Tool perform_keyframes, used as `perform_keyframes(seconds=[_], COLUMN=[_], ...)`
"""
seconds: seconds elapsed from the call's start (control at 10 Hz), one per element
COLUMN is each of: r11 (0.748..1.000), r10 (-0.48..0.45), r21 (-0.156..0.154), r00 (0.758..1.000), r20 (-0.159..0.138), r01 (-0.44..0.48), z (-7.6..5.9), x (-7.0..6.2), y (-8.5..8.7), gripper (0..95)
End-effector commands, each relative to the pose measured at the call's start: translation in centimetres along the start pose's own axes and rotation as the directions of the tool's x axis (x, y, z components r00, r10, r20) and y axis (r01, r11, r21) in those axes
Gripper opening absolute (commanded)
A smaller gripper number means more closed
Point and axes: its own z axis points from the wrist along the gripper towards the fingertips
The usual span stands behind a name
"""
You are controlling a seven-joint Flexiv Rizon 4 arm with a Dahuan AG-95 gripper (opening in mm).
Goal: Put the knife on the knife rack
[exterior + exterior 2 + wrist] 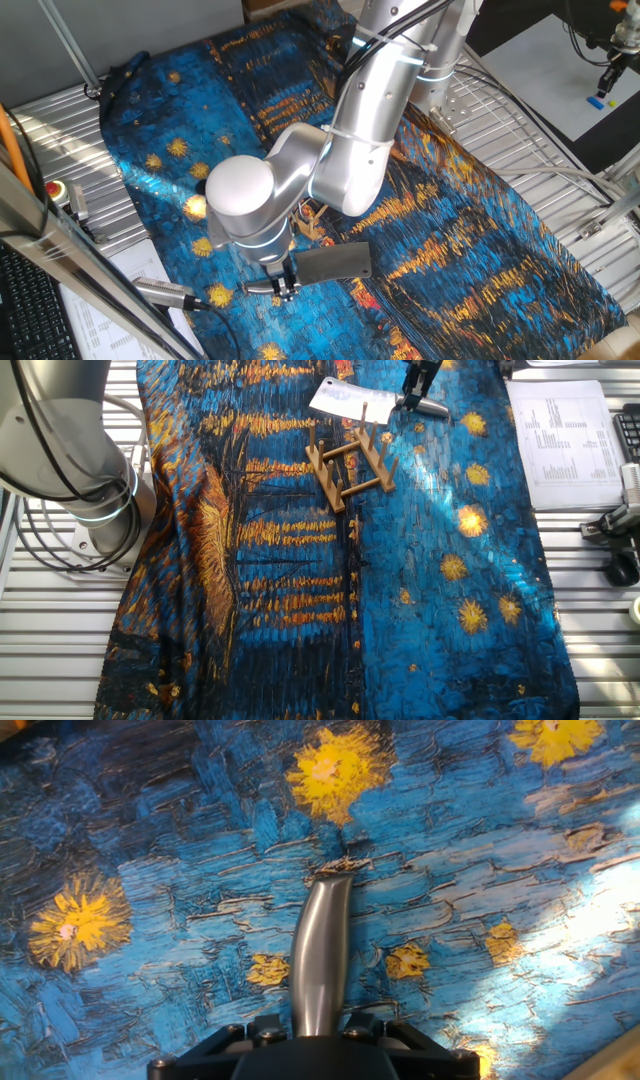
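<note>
The knife (335,262) is a cleaver with a broad grey blade and a rounded silver handle. It lies flat near the front edge of the blue painted cloth. My gripper (285,285) is shut on the handle just behind the blade. In the other fixed view the knife (342,400) sits just beyond the knife rack (350,460), a small wooden frame with upright pegs, and the gripper (415,388) comes down onto its handle. The hand view shows the handle (320,945) sticking out from between the black fingers (240,1038). I cannot tell whether the blade touches the cloth.
A silver cylinder with a black cable (165,292) lies at the cloth's edge near the gripper. Printed papers (560,430) and a red button (55,190) sit on the slatted metal table. The arm's base (90,510) stands beside the cloth.
</note>
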Motion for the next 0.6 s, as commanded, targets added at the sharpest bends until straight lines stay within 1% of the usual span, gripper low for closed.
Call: perform_keyframes(seconds=[0.1, 0.6], r11=[1.000, 1.000], r10=[-0.001, -0.001], r21=[0.000, -0.002], r00=[1.000, 1.000], r20=[0.003, 0.005], r01=[0.001, 0.001], z=[0.15, 0.20], x=[0.19, 0.24], y=[-0.25, -0.21], gripper=[38.0, 38.0])
